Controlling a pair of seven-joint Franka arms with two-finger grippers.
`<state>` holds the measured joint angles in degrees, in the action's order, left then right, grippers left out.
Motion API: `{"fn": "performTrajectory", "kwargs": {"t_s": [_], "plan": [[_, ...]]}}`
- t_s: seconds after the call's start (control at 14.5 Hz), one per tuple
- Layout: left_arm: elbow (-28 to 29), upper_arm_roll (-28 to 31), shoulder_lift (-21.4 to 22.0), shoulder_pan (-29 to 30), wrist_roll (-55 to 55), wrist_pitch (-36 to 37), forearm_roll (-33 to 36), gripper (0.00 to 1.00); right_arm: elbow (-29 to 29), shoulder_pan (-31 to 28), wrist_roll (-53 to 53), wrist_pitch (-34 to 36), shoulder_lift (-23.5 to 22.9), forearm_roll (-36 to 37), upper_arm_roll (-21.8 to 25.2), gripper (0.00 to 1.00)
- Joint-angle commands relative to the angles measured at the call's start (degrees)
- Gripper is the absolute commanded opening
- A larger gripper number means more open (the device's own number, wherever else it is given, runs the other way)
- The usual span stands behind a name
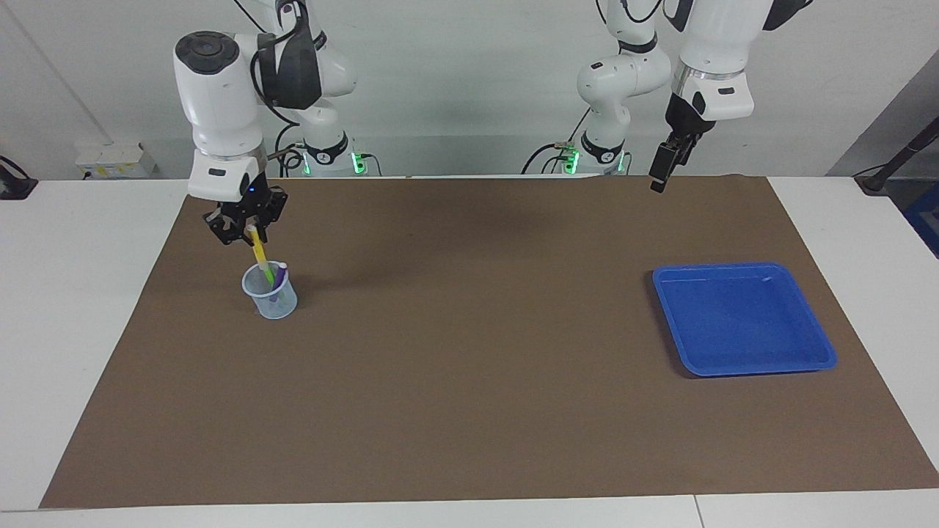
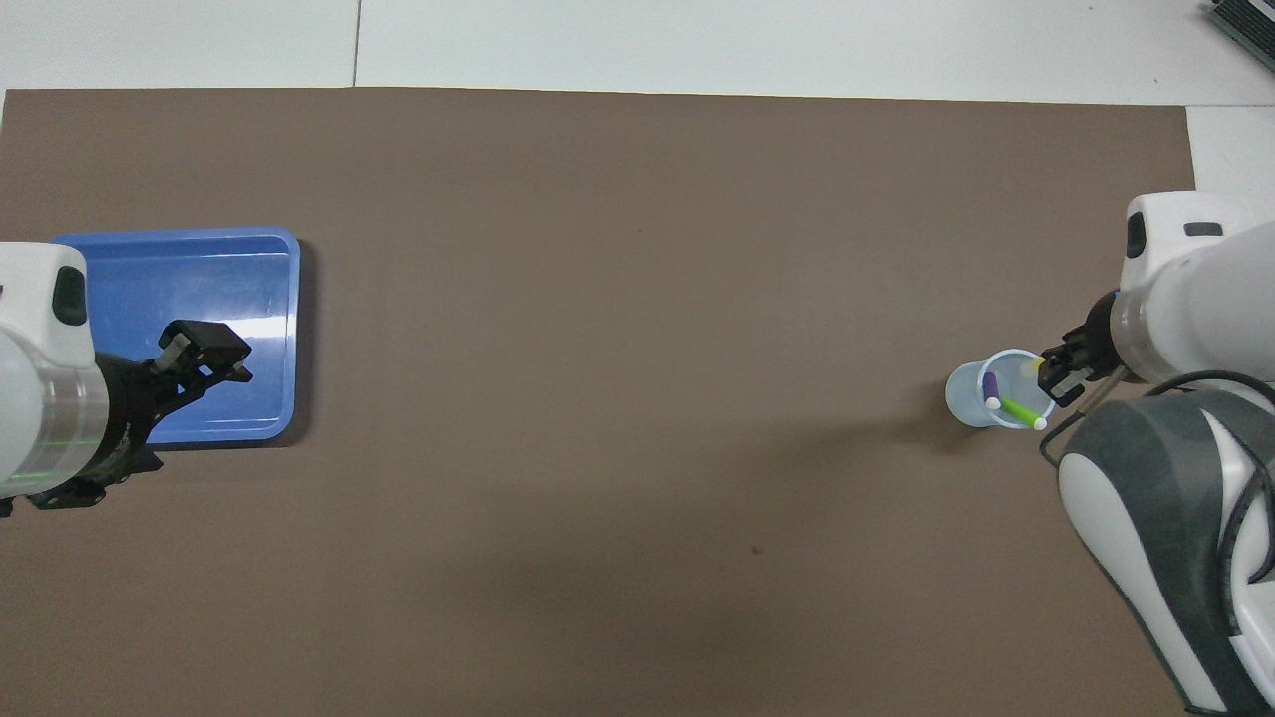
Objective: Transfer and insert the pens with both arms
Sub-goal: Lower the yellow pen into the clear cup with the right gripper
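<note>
Brown paper (image 1: 469, 411) is spread over the white table (image 1: 73, 330) and lies bare along the edge farthest from the robots. Closer to the robots, a blue tray (image 1: 755, 365) is set toward the left arm's end of the table, with nothing seen in it. Toward the right arm's end, well apart from the tray, a clear plastic cup (image 1: 282, 306) stands upright on the paper, and nothing is placed between the two. The purple pen (image 2: 991, 388) and the green pen (image 2: 1018, 409) are leaned inside the cup, pale cap ends up. The yellow pen (image 1: 260, 255) is held tilted, its lower end still just above the cup and its upper end clamped in the right gripper (image 1: 250, 232), which is positioned above the cup's rim on the robots' side. The left gripper (image 1: 662, 170) is held high with its fingers spread and nothing between them; in the overhead view it is seen over the tray's inner half, while in the facing view it is shown well up in the air. From overhead the yellow pen is almost wholly covered by the right gripper, only a small yellow spot being visible; its length and slant are given by the facing view. The separate lean of the purple and green pens is shown more clearly from overhead.
</note>
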<state>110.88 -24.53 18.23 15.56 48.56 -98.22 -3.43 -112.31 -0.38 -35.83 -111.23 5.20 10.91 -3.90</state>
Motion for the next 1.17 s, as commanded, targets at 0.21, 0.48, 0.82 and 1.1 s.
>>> {"fn": "performTrajectory", "kwargs": {"t_s": [0.21,0.48,0.82,1.1], "plan": [[1.1,1.4,0.8,1.6,-12.9,0.6,0.2,0.99,-6.1,-2.2,-1.5,-6.8,0.6,0.6,-0.8,0.00],[1.2,2.8,0.7,1.7,-21.3,0.8,0.2,0.99,-7.9,-2.8,-1.1,-8.8,0.6,0.3,-0.8,0.00],[1.1,3.5,0.6,4.8,-32.6,0.1,0.3,0.99,-11.3,-3.5,2.0,-12.5,0.1,0.3,-0.9,0.00],[1.0,3.5,0.6,7.4,-41.2,-0.1,0.2,0.99,-12.1,-3.6,1.9,-14.4,-0.2,0.3,-0.8,1.00]]}}
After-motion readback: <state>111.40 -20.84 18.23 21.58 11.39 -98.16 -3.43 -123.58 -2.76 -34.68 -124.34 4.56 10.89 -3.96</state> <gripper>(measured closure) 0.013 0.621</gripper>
